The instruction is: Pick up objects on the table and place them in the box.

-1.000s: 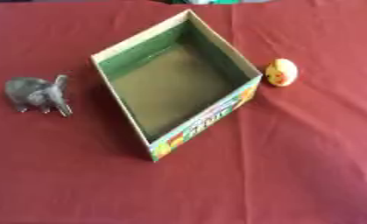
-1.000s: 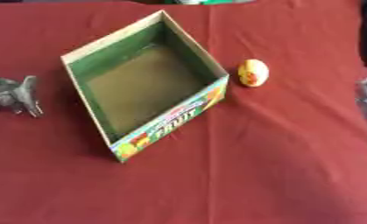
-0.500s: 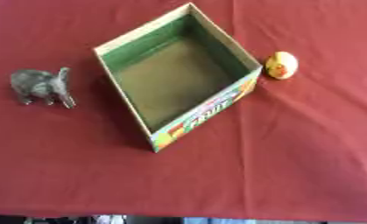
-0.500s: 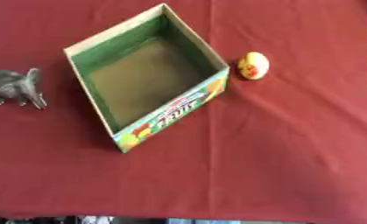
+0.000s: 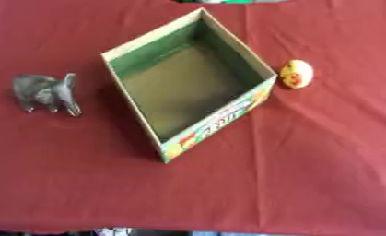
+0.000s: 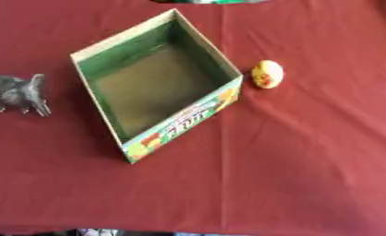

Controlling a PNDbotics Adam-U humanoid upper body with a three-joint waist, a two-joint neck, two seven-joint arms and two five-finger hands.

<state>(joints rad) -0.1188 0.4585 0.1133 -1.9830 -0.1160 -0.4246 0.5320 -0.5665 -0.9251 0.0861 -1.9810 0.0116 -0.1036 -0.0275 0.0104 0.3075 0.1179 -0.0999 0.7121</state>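
Observation:
An open cardboard box (image 5: 220,124) with a green inside and a colourful printed front stands turned at an angle in the middle of the red tablecloth; I see nothing inside it. A grey toy elephant (image 5: 44,92) stands on the cloth to the box's left, a short gap away. A yellow egg-shaped toy (image 5: 296,73) with red marks lies just right of the box's right corner. Neither of my hands shows in either view.
The red cloth (image 5: 308,175) covers the whole table, with a wide bare stretch in front of and to the right of the box. The table's near edge (image 5: 188,230) runs along the bottom of the views.
The whole picture has shifted, so the camera has moved. A dark shape at the right edge of the right eye view one second ago is gone. The box and toys have not moved.

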